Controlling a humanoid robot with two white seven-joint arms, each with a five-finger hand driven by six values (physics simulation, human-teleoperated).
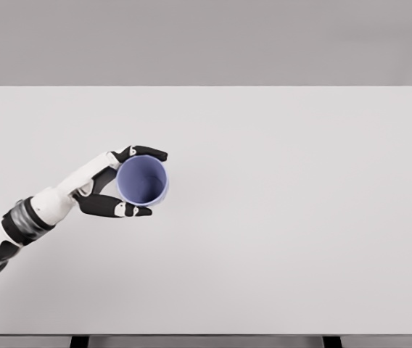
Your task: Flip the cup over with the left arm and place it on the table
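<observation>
I see my left hand [122, 185] wrapped around the blue cup [142, 180], fingers [148, 153] along its far side and thumb on the near side. The cup's open mouth faces the head camera, so I'm looking inside; can't tell if its base touches the table. It's over the left part of the white table [286, 217]. Grey wall [206, 40] behind.

From my seat I saw a white table [278, 254] filling most of the view, evenly lit. Behind its far edge stood a plain grey wall [206, 40]. Two dark legs [80, 341] showed below the near edge.
</observation>
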